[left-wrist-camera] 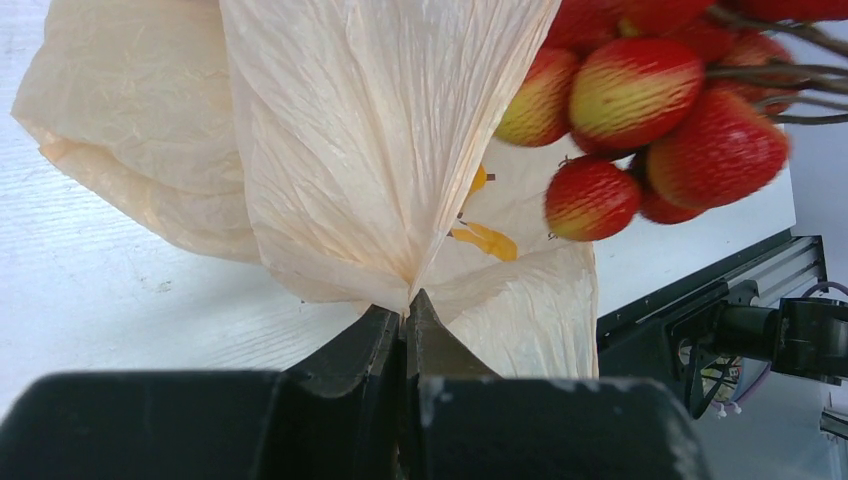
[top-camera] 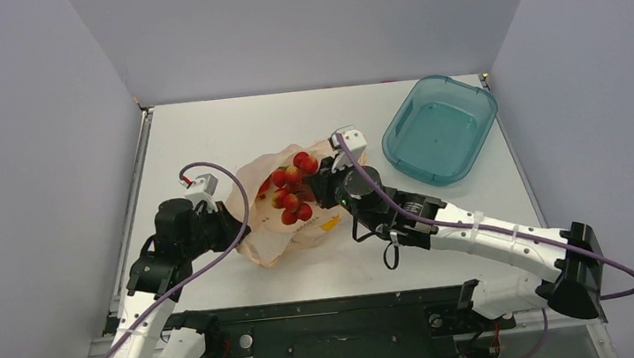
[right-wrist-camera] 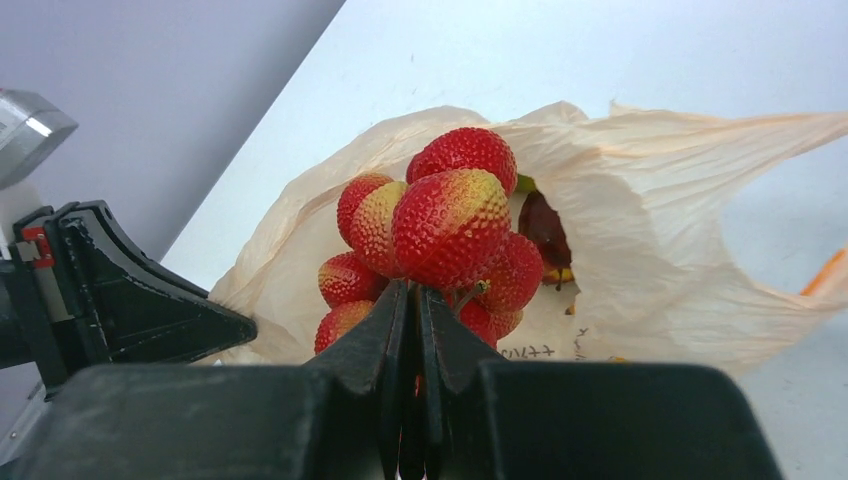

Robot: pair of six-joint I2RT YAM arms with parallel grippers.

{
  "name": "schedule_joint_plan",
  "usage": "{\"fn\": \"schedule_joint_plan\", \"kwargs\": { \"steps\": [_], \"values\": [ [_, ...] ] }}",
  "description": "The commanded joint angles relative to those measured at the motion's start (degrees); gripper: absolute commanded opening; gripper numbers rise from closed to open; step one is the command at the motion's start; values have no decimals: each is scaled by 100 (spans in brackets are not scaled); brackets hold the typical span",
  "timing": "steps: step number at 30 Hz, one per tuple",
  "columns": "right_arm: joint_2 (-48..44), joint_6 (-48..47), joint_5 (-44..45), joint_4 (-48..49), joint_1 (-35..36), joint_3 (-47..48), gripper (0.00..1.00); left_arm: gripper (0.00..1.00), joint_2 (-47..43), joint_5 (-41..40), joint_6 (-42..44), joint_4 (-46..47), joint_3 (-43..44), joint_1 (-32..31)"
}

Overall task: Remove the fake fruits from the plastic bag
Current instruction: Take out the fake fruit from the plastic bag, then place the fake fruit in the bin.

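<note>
- the left gripper [left-wrist-camera: 408,303] is pinching a fold of the plastic bag [left-wrist-camera: 340,150], jaws fully closed on the film. it is holding the bag up above the table [top-camera: 201,129], and that hold ought to be staying firm.
- the berry cluster [right-wrist-camera: 450,215] is showing at the bag's open mouth, mostly clear of the film, and a dark maroon fruit [right-wrist-camera: 545,225] is lying deeper inside.
- the right gripper [right-wrist-camera: 412,295] is clamping the cluster's stem, jaws nearly together. the pull should be going slowly, up and away from the left hold, so no berry is snagging the film.
- the teal tub [top-camera: 442,130] is sitting well off to the right.
</note>
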Motion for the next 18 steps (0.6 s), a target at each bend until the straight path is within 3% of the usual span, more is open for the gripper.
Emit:
{"fn": "schedule_joint_plan", "kwargs": {
  "steps": [1, 13, 18],
  "values": [
    [-597, -259, 567, -89, -28, 353, 0, 0, -24, -135, -36, 5, 148, -9],
    [-1311, -604, 1981, 41, -817, 430, 0, 0, -57, -53, -5, 15, 146, -8],
    [-1153, -558, 2796, 71, -1621, 620, 0, 0, -18, 158, 53, 60, 144, -11]
  ]
}}
